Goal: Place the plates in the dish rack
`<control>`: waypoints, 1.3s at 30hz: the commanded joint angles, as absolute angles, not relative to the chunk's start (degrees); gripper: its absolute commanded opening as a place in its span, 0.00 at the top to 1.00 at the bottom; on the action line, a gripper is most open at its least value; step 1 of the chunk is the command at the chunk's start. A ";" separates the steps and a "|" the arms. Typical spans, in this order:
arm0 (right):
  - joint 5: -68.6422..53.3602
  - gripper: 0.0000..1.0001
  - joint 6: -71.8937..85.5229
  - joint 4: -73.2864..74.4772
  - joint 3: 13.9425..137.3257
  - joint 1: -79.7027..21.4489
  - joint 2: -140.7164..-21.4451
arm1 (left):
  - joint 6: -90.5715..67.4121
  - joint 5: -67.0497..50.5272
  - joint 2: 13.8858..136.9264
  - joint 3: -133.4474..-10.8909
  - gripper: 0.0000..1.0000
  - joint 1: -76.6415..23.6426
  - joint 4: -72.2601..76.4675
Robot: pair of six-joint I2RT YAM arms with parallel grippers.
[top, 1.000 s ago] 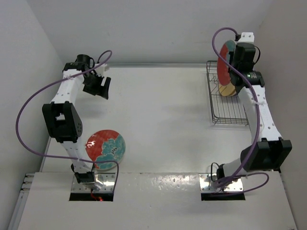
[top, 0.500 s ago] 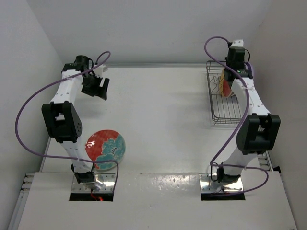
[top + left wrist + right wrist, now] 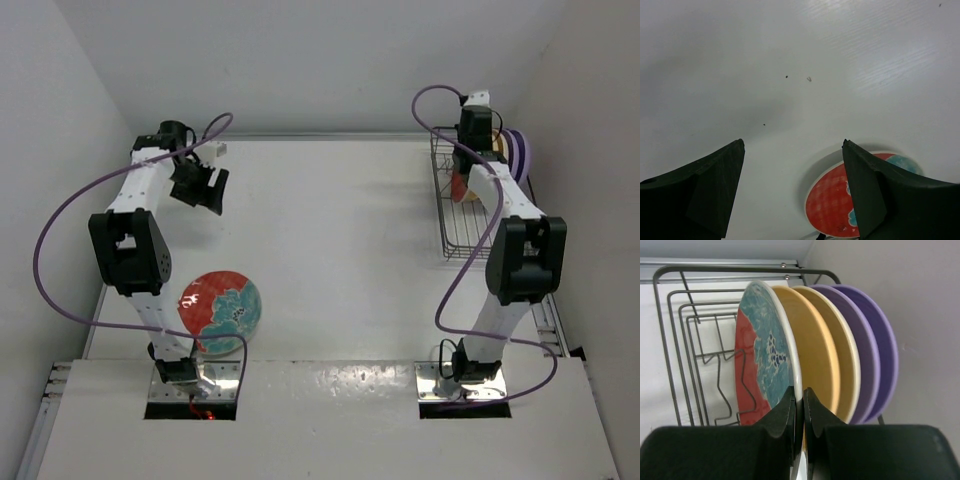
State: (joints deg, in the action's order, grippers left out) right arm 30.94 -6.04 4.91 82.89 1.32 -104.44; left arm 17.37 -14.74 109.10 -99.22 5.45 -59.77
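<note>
A red plate with teal flowers (image 3: pixel 762 365) stands upright in the dish rack (image 3: pixel 670 340), and my right gripper (image 3: pixel 799 397) is shut on its rim. Behind it stand an orange-yellow plate (image 3: pixel 812 355), a cream-rimmed plate (image 3: pixel 847 355) and two lilac plates (image 3: pixel 887 340). In the top view the right gripper (image 3: pixel 464 168) is over the rack (image 3: pixel 470 235) at the back right. The other red and teal plate (image 3: pixel 221 308) lies flat at the front left; it also shows in the left wrist view (image 3: pixel 832 205). My left gripper (image 3: pixel 208 195) is open and empty, high over the table at the back left.
The rack stands against the right wall, with bare prongs (image 3: pixel 715 385) on its near side. The left arm's base (image 3: pixel 190 375) is right beside the flat plate. Walls close in the table on the left, back and right.
The right arm has swung the red and teal plate down from above the rack into it, next to the orange-yellow plate. The left arm has barely moved.
</note>
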 commanded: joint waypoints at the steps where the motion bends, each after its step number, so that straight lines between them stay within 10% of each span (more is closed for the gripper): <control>1: 29.55 1.00 -6.07 -0.63 88.67 1.84 -105.02 | 25.27 -16.08 107.33 -95.82 0.16 5.02 -61.95; 4: 28.30 0.97 -4.05 3.41 90.08 2.20 -106.08 | 36.16 -16.08 106.09 -88.44 0.16 5.01 -64.78; 6: 27.51 0.83 -2.91 5.52 90.26 2.64 -105.74 | 39.62 -12.41 103.54 -80.82 0.16 5.88 -63.56; 9: 22.60 0.30 -2.55 9.38 90.44 2.99 -103.98 | 43.32 -6.43 101.43 -75.16 0.16 8.78 -62.23; 15: 17.50 0.07 1.39 16.17 91.41 2.20 -98.80 | 47.72 -10.99 101.43 -71.12 0.16 15.90 -66.36; 26: 13.62 0.00 0.79 22.94 83.85 -4.13 -83.59 | 54.23 -19.60 107.23 -61.08 0.21 18.54 -64.95; 33: 9.68 0.00 8.08 21.01 66.13 -14.30 -70.95 | 53.53 -26.80 112.75 -64.33 0.94 18.54 -65.65; 39: 1.34 0.07 20.91 12.00 47.85 -21.70 -65.93 | 44.07 -33.04 113.82 -70.74 1.00 16.62 -64.43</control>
State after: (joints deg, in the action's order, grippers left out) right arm 8.12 12.21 19.05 54.02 -19.77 -67.11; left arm 47.64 -29.15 113.82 -66.11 17.82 -74.46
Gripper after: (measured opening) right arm 0.951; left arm 0.057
